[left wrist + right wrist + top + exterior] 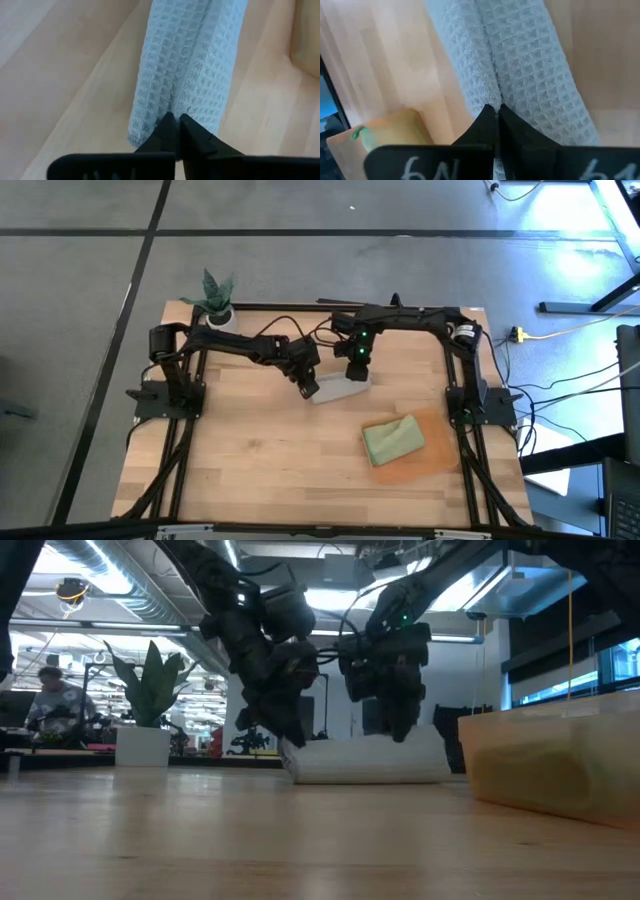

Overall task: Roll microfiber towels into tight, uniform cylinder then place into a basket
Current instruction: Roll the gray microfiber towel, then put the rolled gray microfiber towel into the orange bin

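The pale grey towel (336,389) lies on the table as a thick roll, and also shows in the low view (370,762). My left gripper (308,386) is shut at the roll's left end. My right gripper (357,373) is shut at its right end. The sage green towel (392,439) lies bundled in the orange-brown basket (432,455) near the table's right edge. My left gripper pinches the grey roll at the crease between its two lobes (172,102), close to the roll's left end. The fingers come from above, slanting down. The roll rests on the table. My right gripper pinches the grey roll at the same crease (495,92), near the roll's right end. The fingers come from above, pointing down. The roll lies level on the table under them.
A small potted plant (216,298) stands at the table's far left corner. The basket wall (545,765) stands just right of the roll. Bare wood (250,460) lies toward the near and left edges.
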